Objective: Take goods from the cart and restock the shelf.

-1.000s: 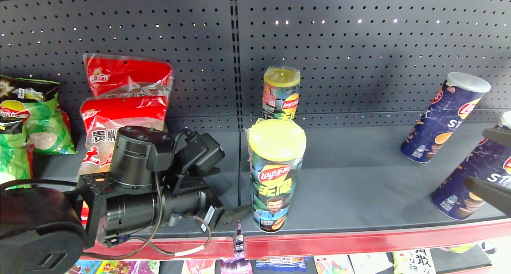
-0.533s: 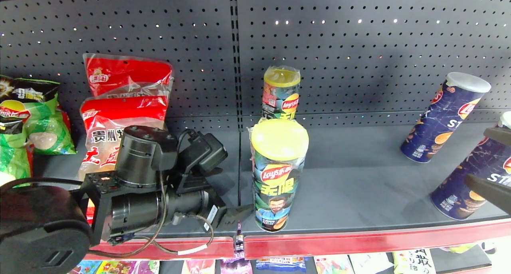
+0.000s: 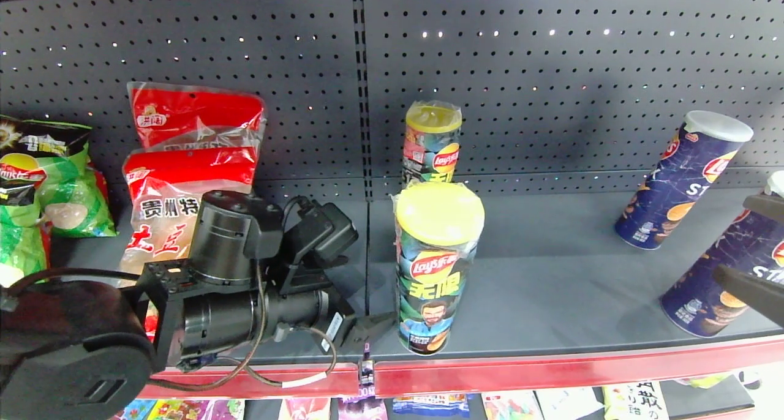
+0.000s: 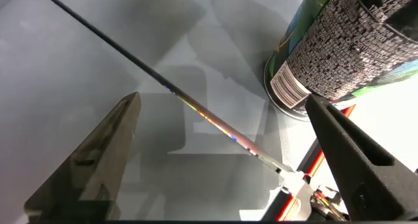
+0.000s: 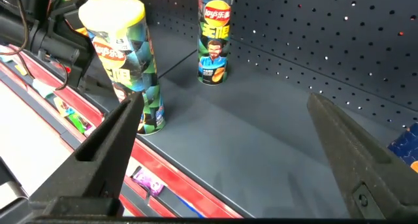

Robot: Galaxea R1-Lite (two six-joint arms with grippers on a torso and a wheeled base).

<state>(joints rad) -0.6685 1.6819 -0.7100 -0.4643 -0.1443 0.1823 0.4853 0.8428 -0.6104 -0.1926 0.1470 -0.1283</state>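
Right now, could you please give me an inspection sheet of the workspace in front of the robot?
Surface: dark grey shelf with a red front edge.
Job's things: yellow-lidded can upright near the front edge; second can upright behind it.
Clutter: blue cans on the right; red bags and green bags on the left.
Grippers: left gripper low over the shelf, fingers open, the yellow-lidded can beside one finger; right gripper fingers open, empty.
Cables: thin cable looped under the left wrist.
Surroundings: pegboard wall behind; more goods on the level below.
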